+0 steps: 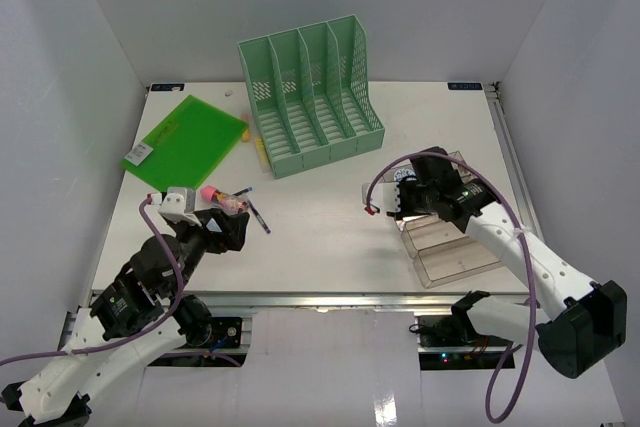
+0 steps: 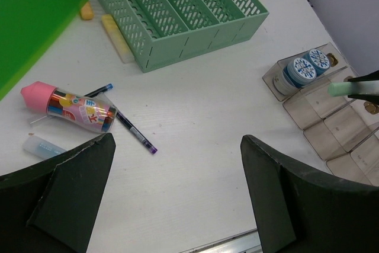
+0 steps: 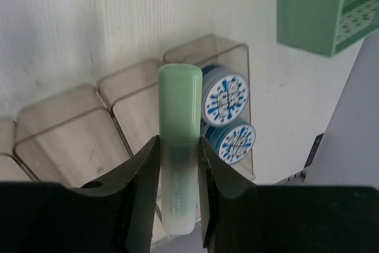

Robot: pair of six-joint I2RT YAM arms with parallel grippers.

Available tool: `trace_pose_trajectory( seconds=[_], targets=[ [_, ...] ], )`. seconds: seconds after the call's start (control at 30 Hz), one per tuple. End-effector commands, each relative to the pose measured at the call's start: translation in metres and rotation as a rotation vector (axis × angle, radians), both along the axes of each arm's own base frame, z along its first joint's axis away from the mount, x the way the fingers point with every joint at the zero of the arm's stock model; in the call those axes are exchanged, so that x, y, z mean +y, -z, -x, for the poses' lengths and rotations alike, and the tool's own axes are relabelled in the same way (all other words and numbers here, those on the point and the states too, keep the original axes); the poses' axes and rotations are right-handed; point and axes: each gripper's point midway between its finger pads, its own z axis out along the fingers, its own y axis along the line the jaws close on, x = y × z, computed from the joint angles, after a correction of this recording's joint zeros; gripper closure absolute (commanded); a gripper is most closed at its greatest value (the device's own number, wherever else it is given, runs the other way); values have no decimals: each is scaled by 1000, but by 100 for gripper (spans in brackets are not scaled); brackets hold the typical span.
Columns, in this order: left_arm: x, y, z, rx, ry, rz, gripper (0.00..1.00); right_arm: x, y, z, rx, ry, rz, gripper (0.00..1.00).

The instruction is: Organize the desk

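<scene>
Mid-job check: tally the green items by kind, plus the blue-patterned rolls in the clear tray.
Green file rack: 1
Green folder: 1
Green highlighter, gripped by the right end effector: 1
Blue-patterned rolls: 2
Total: 5

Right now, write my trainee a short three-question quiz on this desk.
1. True or false: the left hand is open and holds nothing.
2. What does the right hand grip? A) a pen B) a green highlighter C) an eraser
3. How many blue-and-white rolls sit in the clear tray?

Key: 1 true; 2 B; 3 two.
</scene>
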Motion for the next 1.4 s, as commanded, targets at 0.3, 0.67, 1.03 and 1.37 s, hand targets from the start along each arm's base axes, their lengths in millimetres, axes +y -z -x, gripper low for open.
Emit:
trace_pose_trajectory(
  seconds=[0.3, 0.67, 1.03, 1.37],
  targets=[
    [-2, 6, -2, 17, -3, -16, 2, -82, 40, -48, -16, -6, 331, 84],
    [-4, 10, -4, 28, -1, -26, 2, -77, 69, -48, 32, -24, 322, 70],
    [-35, 40, -8, 189, 35, 20, 2, -58, 42, -59, -22, 70, 148, 21],
    [-41, 106, -12, 509, -132, 143, 20, 48, -14, 42, 403, 89, -717, 50]
  ],
)
